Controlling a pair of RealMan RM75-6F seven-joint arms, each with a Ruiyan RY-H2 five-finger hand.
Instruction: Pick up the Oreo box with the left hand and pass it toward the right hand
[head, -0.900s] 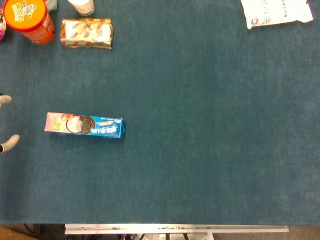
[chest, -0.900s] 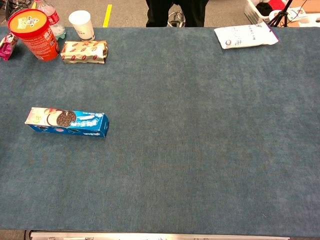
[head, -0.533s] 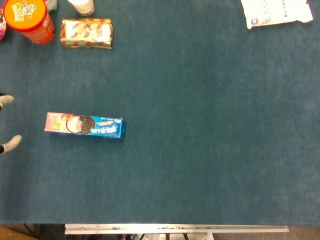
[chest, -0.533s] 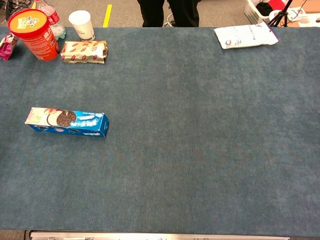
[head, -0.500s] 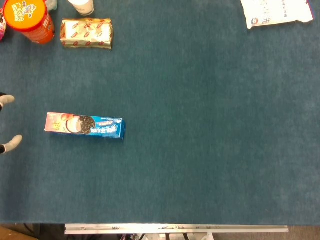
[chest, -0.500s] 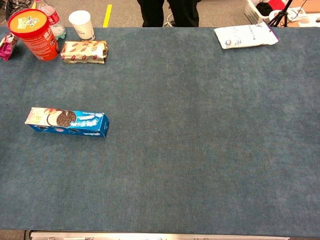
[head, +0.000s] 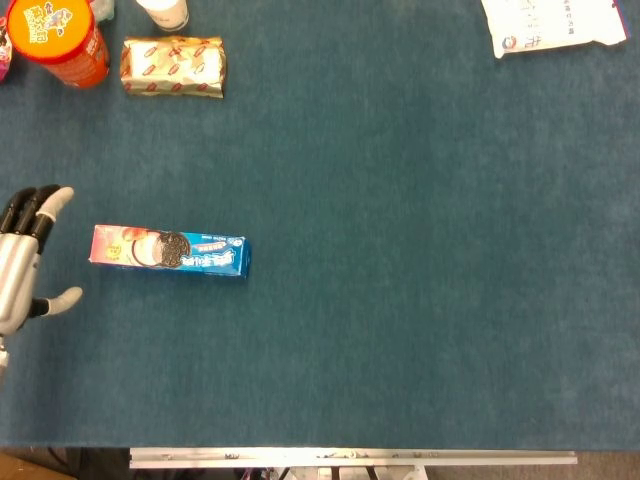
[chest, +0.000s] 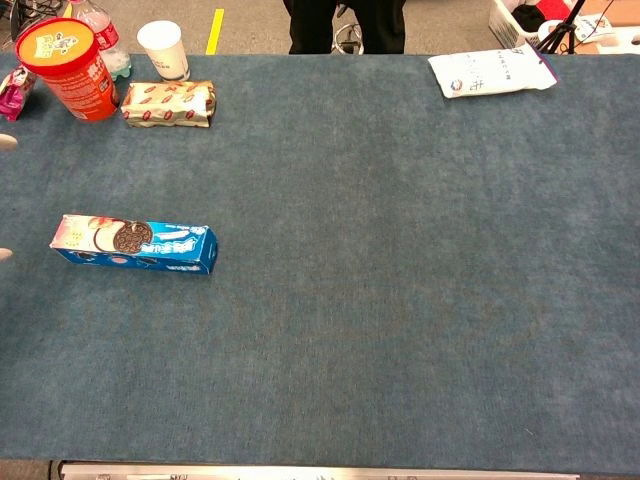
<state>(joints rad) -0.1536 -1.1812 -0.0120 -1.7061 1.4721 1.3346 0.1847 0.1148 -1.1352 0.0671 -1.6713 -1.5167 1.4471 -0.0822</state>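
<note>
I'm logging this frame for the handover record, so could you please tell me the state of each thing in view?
Blue rectangular Oreo box: lying flat on the table, untouched.
Left hand: open, fingers apart, beside the box's left end, holding nothing.
Right hand: not in view.
Orange cylindrical tub: upright, lid on.
White paper cup: upright.
Gold foil packet: lying flat.
White flat pouch: lying flat.

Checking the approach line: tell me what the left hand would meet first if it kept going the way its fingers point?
Can't be told, whether the Oreo box or nothing: the left hand is open beside its near end, apart from it; the hand is above the table, but its exact height is unclear.
</note>
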